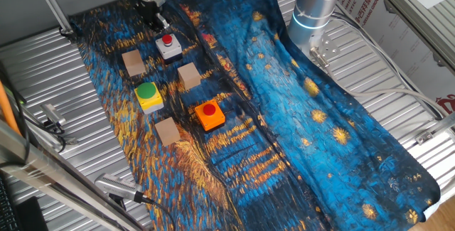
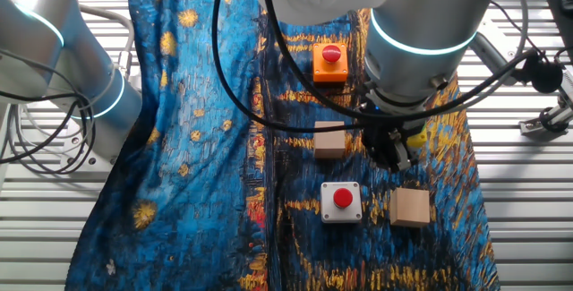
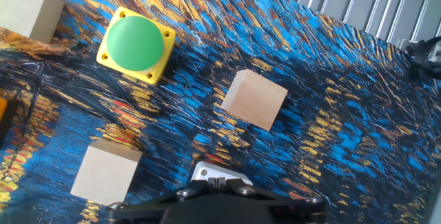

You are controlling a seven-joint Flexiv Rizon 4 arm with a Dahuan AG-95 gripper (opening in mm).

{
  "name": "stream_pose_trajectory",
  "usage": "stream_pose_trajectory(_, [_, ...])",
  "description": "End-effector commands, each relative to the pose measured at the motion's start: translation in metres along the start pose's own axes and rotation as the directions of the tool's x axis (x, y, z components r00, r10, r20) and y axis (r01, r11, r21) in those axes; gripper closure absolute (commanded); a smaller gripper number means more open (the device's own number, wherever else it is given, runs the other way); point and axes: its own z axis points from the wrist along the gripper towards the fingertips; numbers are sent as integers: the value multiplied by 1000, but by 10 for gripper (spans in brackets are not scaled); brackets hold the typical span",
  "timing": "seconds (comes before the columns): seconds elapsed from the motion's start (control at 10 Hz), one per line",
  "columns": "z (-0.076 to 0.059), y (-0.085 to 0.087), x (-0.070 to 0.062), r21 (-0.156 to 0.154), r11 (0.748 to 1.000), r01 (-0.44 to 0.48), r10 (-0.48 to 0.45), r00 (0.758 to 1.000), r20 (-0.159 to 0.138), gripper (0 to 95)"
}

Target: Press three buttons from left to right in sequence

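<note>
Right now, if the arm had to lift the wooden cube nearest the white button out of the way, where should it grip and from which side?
From straight above, probably. The wooden cube sits flat on the cloth with bare cloth all round. Close the fingers on two opposite vertical faces, about mid-height. Its edges lie skewed in the hand view, so turn the wrist to square up first. The white button stands apart, so there looks to be finger room.

3 wood cubes [image 1: 188,75], patterned cloth [image 1: 298,117]

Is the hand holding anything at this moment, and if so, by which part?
Nothing is held. The hand hangs above the cloth near the white button, with no button or wooden cube between its fingers.
</note>
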Motion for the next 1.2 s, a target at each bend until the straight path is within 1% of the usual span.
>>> stream_pose_trajectory(0.1, [0,0,0,-179,962,-207,200,978,-54,950])
stream_pose_trajectory(0.3, [0,0,0,-209,921,-328,313,944,-101,950])
stream_pose_trajectory(0.5, [0,0,0,-209,901,-379,363,925,-112,950])
stream_pose_trajectory(0.6, [0,0,0,-215,902,-374,356,927,-120,950])
stream_pose_trajectory(0.8, [0,0,0,-203,904,-376,359,926,-118,950])
stream_pose_trajectory(0.9, [0,0,0,-184,912,-366,350,930,-114,950])
stream_pose_trajectory(1.0, [0,0,0,-172,918,-357,342,933,-112,950])
stream_pose_trajectory(1.1, [0,0,0,-170,918,-359,344,932,-111,950])
stream_pose_trajectory(1.2, [0,0,0,-148,921,-360,346,932,-111,950])
